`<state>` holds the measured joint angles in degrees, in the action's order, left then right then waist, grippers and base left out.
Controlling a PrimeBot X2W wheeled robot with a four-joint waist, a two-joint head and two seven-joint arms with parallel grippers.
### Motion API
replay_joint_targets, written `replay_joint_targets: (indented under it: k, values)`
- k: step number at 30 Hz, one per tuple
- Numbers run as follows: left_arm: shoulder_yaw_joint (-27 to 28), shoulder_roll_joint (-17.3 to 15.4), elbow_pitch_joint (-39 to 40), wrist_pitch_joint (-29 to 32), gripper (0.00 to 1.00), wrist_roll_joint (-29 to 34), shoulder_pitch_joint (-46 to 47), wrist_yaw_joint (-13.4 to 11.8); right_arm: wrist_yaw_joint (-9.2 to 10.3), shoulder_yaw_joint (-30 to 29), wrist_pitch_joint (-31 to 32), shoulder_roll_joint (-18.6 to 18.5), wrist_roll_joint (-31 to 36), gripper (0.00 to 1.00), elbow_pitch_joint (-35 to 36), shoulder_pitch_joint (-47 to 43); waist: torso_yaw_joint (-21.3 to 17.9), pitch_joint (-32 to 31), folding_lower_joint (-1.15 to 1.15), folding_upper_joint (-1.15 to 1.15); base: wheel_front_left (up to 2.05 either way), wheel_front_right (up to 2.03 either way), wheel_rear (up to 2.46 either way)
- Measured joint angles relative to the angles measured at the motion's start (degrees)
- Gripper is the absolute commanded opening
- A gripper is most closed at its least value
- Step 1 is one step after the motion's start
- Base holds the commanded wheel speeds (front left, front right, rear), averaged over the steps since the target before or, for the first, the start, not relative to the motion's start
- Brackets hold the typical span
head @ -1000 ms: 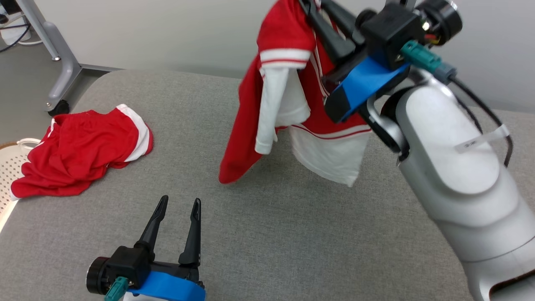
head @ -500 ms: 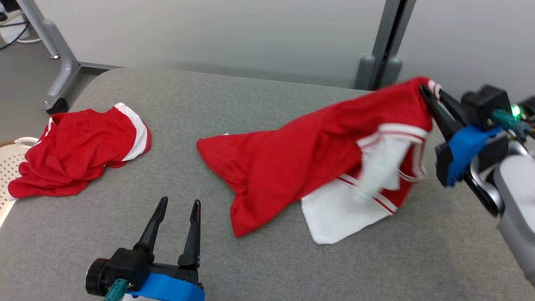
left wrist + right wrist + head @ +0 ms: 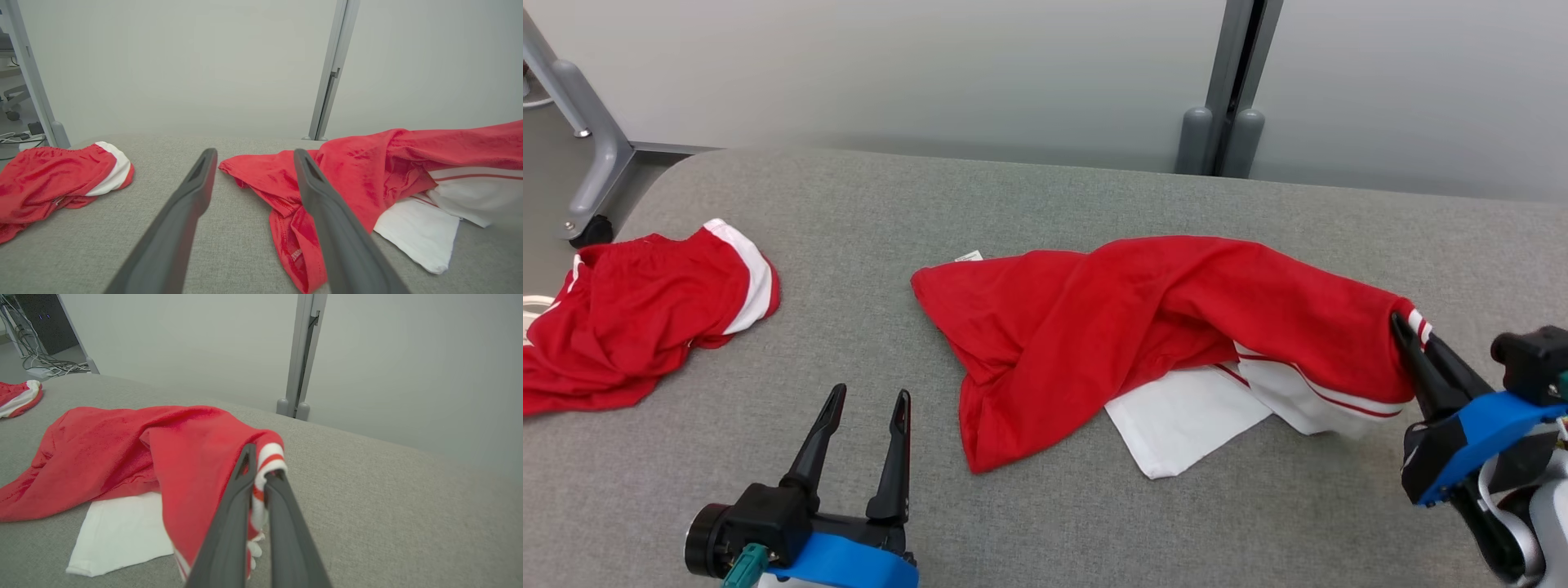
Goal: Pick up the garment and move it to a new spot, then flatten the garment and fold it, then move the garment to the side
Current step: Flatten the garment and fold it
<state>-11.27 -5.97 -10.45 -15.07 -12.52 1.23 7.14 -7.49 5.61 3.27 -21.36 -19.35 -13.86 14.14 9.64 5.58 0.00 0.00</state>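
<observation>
The garment, a red shirt with white sleeves and red-striped trim, lies stretched and crumpled across the middle of the grey table. My right gripper is shut on the garment's striped edge at its right end, holding that end slightly off the surface; the right wrist view shows the garment with its trim pinched at my right gripper. My left gripper stands open near the front edge, left of the garment's lower hem, with nothing between its fingers. In the left wrist view my left gripper points at the garment.
Red shorts with white trim lie bunched at the table's left edge, also seen as the shorts. A grey post stands behind the table against a pale wall. A metal frame leg with a caster is at far left.
My right gripper swung down and to the right from high up, laying the hanging garment out across the table. The camera shifted slightly. The left gripper stayed put.
</observation>
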Motion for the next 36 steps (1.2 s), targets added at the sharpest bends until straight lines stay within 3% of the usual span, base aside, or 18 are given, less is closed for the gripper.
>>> replay_joint_targets:
  k: [6,10,12,17,23,29,30,31,36]
  values:
    - [0.4,-0.3,0.4,0.0,1.0,-0.1,0.0,0.1,-0.01,-7.8,9.3,7.5,-4.0,0.0,20.0,-11.6,-0.8,0.5,0.0,0.0,0.0,0.0,0.0]
    - [0.3,-0.4,0.6,0.0,1.0,-0.1,0.4,0.1,0.0,-11.3,14.1,9.5,-4.1,0.0,24.1,-16.3,-0.8,1.4,0.0,0.0,0.0,0.0,0.0]
    - [0.0,-0.4,0.9,0.0,1.0,-0.1,1.2,0.1,-0.01,-13.5,15.4,10.1,-2.3,0.0,22.7,-16.6,-0.6,2.4,0.0,0.0,0.0,0.0,0.0]
    - [-0.6,-0.4,0.9,0.0,1.0,-0.1,2.5,0.1,0.0,-14.1,15.1,6.8,4.2,0.0,13.9,-12.4,0.1,4.4,0.0,0.0,0.0,0.0,0.0]
    - [-1.0,-0.4,0.8,0.0,1.0,-0.1,4.0,0.1,0.0,-13.2,11.0,2.1,11.2,0.0,0.9,-2.5,1.9,6.6,0.01,0.0,0.0,0.0,0.0]
    - [-1.6,-0.4,0.7,0.0,1.0,-0.1,5.0,0.1,-0.01,-12.5,5.5,1.1,15.7,0.0,-8.4,5.9,3.8,8.0,0.01,0.01,0.0,0.0,0.0]
    - [-1.6,-0.4,0.7,0.0,1.0,-0.1,5.0,0.1,-0.01,-12.5,4.8,1.2,16.6,0.67,-9.6,6.9,4.0,8.0,0.01,0.01,0.0,0.0,0.0]
    - [-1.6,-0.5,0.7,0.0,1.0,-0.1,5.0,0.1,-0.01,-12.8,4.4,1.5,16.9,1.0,-10.6,7.6,4.1,8.0,0.01,0.01,0.0,0.0,0.0]
    - [-0.9,-0.5,0.2,0.0,1.0,-0.1,4.6,0.1,0.0,-14.0,2.2,3.9,16.1,1.0,-11.9,7.7,3.8,6.7,0.0,0.01,0.0,0.0,0.0]
